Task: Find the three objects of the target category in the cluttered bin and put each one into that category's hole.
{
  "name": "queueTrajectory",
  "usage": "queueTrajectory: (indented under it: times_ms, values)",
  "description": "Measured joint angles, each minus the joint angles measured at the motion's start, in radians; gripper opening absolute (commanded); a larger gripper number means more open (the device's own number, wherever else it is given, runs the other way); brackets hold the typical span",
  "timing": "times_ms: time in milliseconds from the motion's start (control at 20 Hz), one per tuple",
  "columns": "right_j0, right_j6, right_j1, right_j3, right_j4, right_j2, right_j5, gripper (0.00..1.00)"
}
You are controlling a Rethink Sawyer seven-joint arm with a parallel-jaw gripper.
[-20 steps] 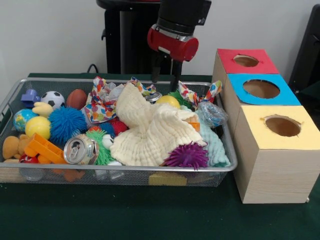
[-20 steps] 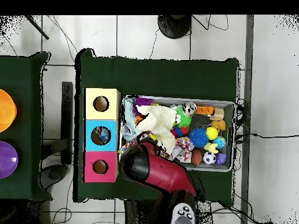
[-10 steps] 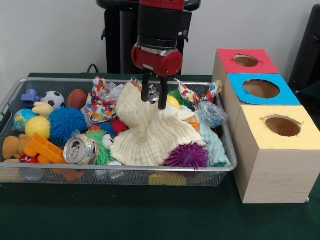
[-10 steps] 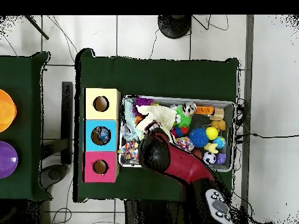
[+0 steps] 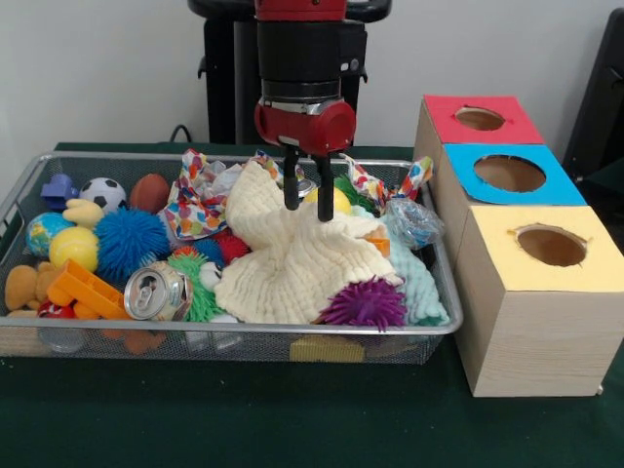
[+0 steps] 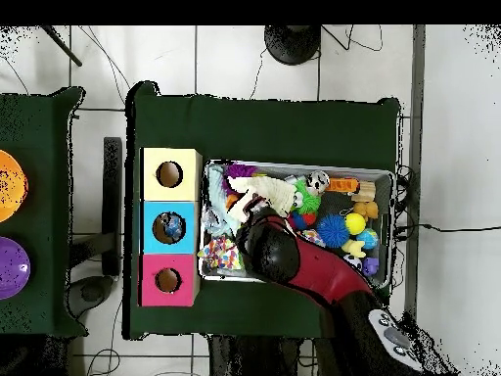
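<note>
- Nearest the camera, the cream cloth lay heaped across the middle of the wire bin, running from its front rim up toward me.
- My gripper hung straight over the cloth's far upper fold, fingers spread, holding nothing.
- Just behind my fingers sat a yellow ball.

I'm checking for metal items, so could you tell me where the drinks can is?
In the front view the drinks can lies on its side at the bin's near left, between the orange toy and the cream cloth.
</note>
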Motion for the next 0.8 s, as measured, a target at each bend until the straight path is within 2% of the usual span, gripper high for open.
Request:
queueTrajectory:
  times_ms: [500, 800]
  values:
    - [-0.028, 0.000, -0.055, 0.045, 0.000, 0.071, 0.042, 1.00]
    - [-0.075, 0.000, -0.068, 0.076, -0.002, 0.135, 0.062, 1.00]
